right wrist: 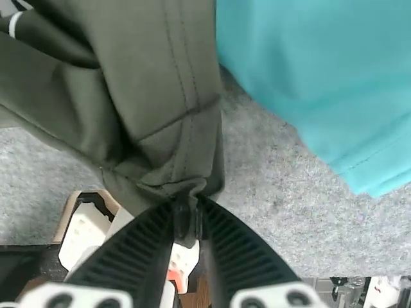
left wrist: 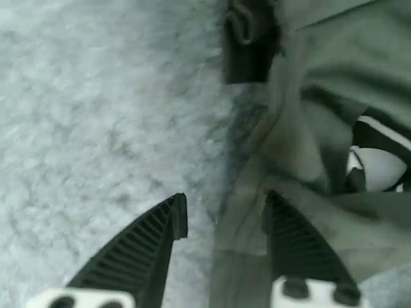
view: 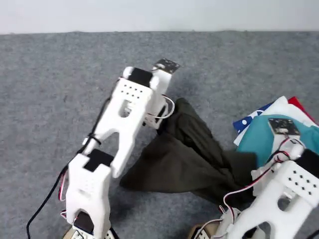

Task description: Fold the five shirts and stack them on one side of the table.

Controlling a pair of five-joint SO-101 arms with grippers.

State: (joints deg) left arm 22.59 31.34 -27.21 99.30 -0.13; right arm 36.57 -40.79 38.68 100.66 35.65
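— Cloth like that olive shirt (view: 184,159) is limp and light; it'll sag wherever nothing holds it.
— Where's it lying?
— Bunched on the table (view: 50,99), its edge against the teal shirt (view: 259,137). The right gripper (right wrist: 188,218) is pinched tight on a hem corner. The left gripper (left wrist: 225,224) stands part open, straddling the fabric's edge.
— Best hold?
— The stitched hem, I'd say: thicker, less slip.

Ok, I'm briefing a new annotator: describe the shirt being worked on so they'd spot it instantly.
On the grey table, look between the two white arms. The crumpled shirt there, its edge pinched by the right end effector, is dark olive, unlike the teal shirt beside it.
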